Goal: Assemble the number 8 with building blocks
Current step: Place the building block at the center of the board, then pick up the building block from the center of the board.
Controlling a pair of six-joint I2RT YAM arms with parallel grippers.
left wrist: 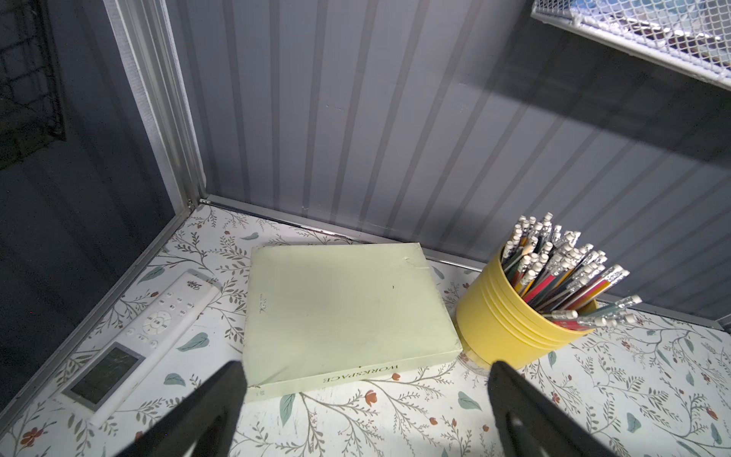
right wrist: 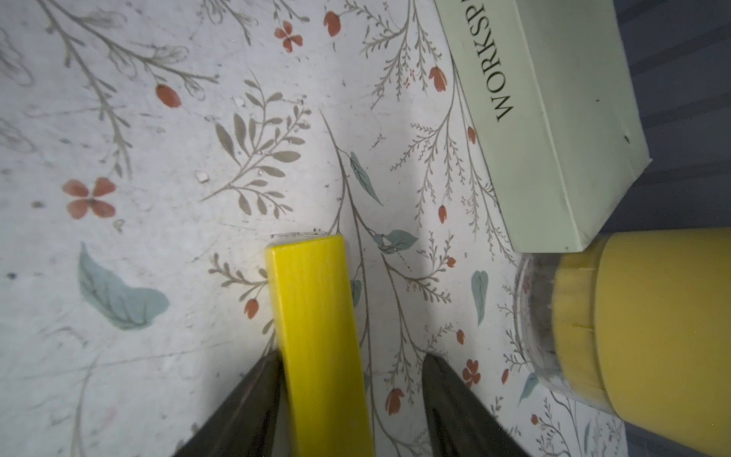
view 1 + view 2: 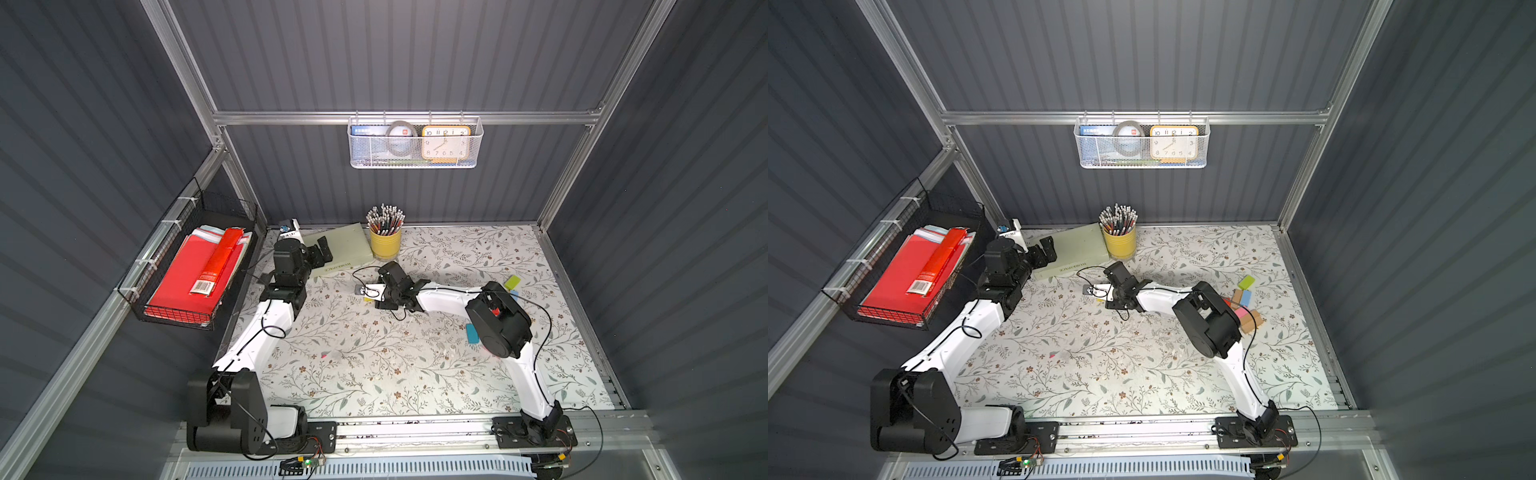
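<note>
one yellow block (image 2: 318, 336) sits between the half-spread jaws of the right claw (image 2: 352, 358), at the tabletop (image 2: 138, 158); one finger (image 2: 245, 403) touches it, the other stands off. we judge an uneven closing could skew or tip it, spoiling placement. remaining blocks (image 3: 1246, 297) lie well behind this claw. pencil cup (image 2: 652, 336) near it risks a knock. left claw (image 1: 366, 370) wide spread, empty.

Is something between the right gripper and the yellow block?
Nothing visible. The yellow block sits between the fingers of the right gripper: one touches it, the other stands apart.
</note>
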